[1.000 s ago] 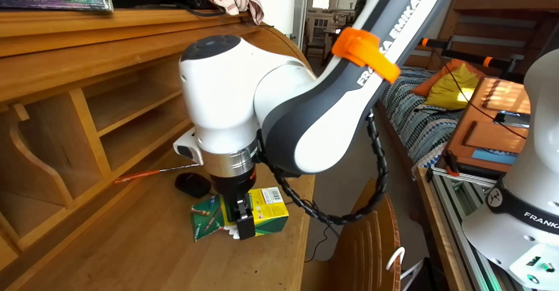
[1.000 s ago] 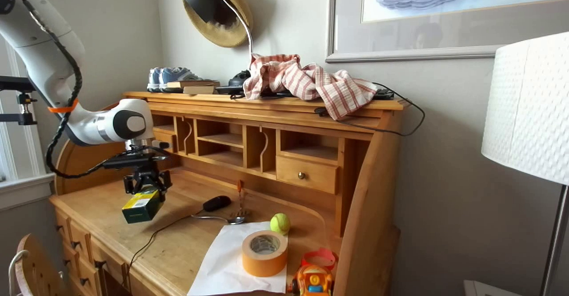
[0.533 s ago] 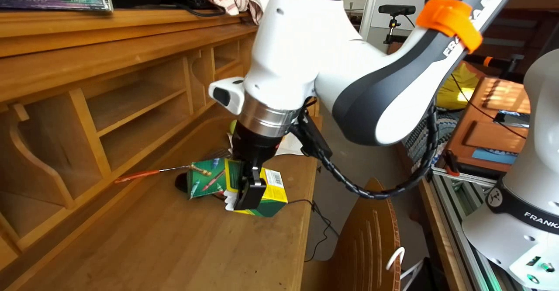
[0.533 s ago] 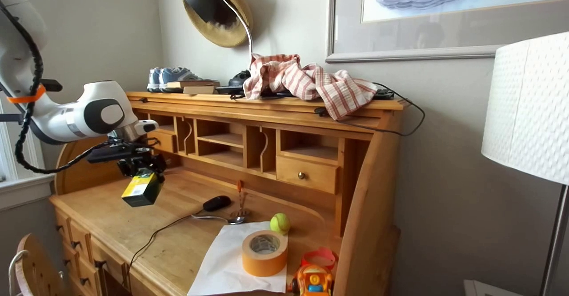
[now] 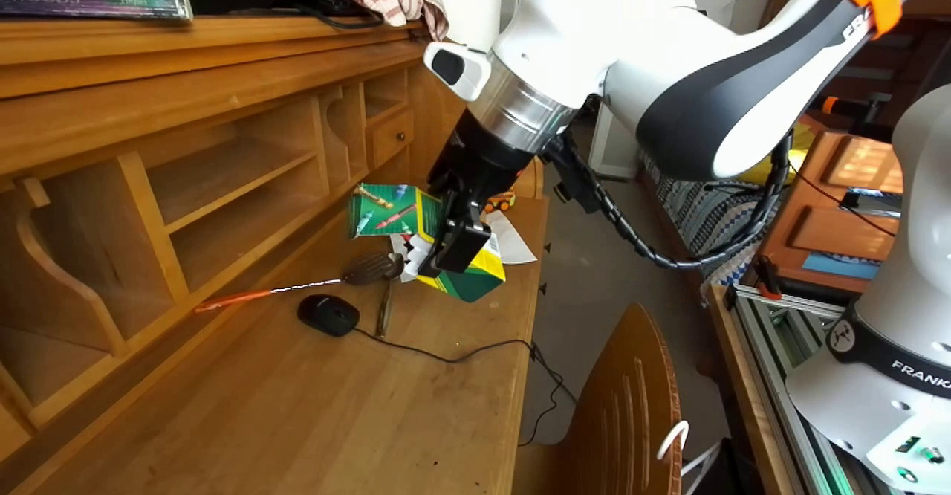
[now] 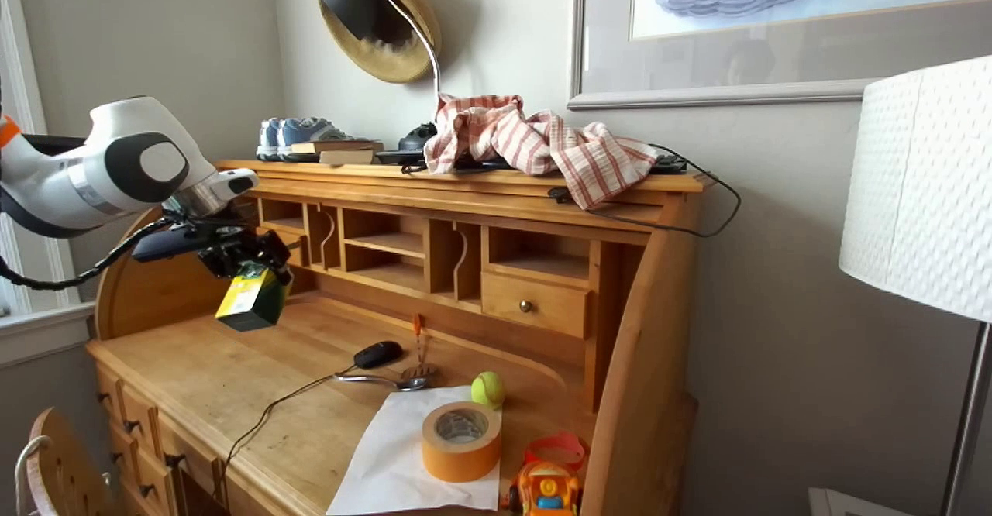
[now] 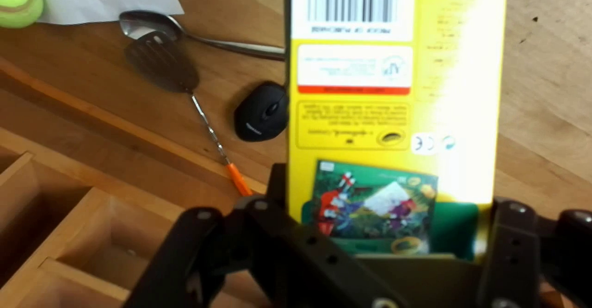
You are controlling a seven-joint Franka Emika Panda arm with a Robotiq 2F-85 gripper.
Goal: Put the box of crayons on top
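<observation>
The box of crayons is green and yellow, with its lid flap open, as seen in an exterior view. My gripper is shut on the box and holds it tilted in the air above the desk surface. In the wrist view the box shows its yellow back with a barcode, between the two fingers. The far finger's contact is partly hidden. The desk's top ledge is higher than the box.
On the desk lie a black mouse, a spatula, a spoon, a tennis ball, orange tape and a toy car. The ledge holds books, shoes and a checked cloth. Cubbyholes line the back.
The arm has lifted the box higher above the desk, and the gripper and box have become more tilted. The mouse and its cable now show uncovered in an exterior view. The grip stays shut.
</observation>
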